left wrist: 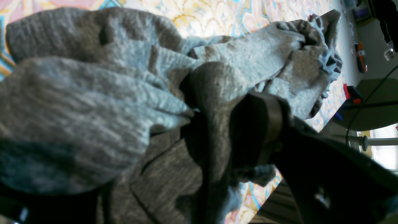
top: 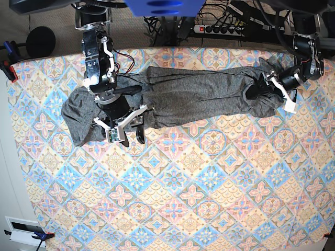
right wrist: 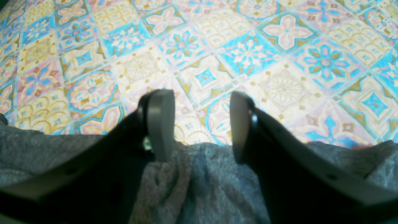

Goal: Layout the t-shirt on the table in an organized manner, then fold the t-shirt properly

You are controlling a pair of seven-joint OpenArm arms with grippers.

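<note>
Grey knit, the t-shirt (top: 199,94) is lying stretched across the table (top: 209,198); your left gripper (top: 269,91) is grasping its bunched end, your right gripper (right wrist: 199,124) hovering unclenched, empty.
</note>
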